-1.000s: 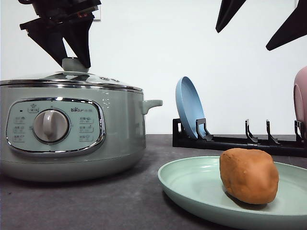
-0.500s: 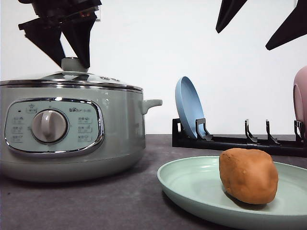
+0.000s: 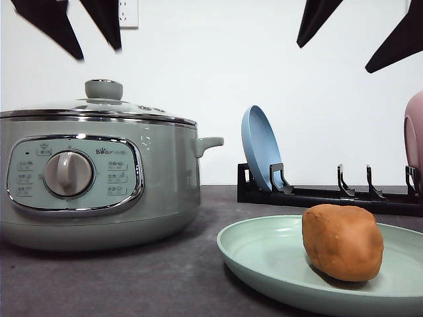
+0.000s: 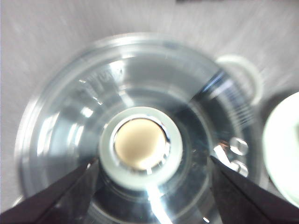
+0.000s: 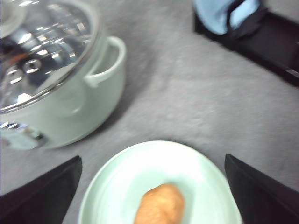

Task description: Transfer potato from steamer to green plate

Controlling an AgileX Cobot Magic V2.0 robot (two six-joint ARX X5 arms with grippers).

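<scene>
Potato (image 3: 343, 242) sits on green plate (image 3: 264, 254), so we judge transfer done. Steamer (image 3: 99, 178) lidded. Our left gripper (image 4: 149, 170) spread wide above lid knob (image 4: 140, 144), empty. Right gripper (image 3: 353, 30) splayed high over plate, empty.

You are working over a dark grey, matte table (image 3: 132, 277). The steamer (image 3: 99, 178) is sitting directly on it at your left, lid on. The green plate (image 3: 264, 257) is lying flat on the table at your right front, just beside the steamer without touching it. A black dish rack (image 3: 330, 197) is standing on the table behind the plate, near the wall, and is holding a blue plate (image 3: 260, 146) upright on edge.
</scene>
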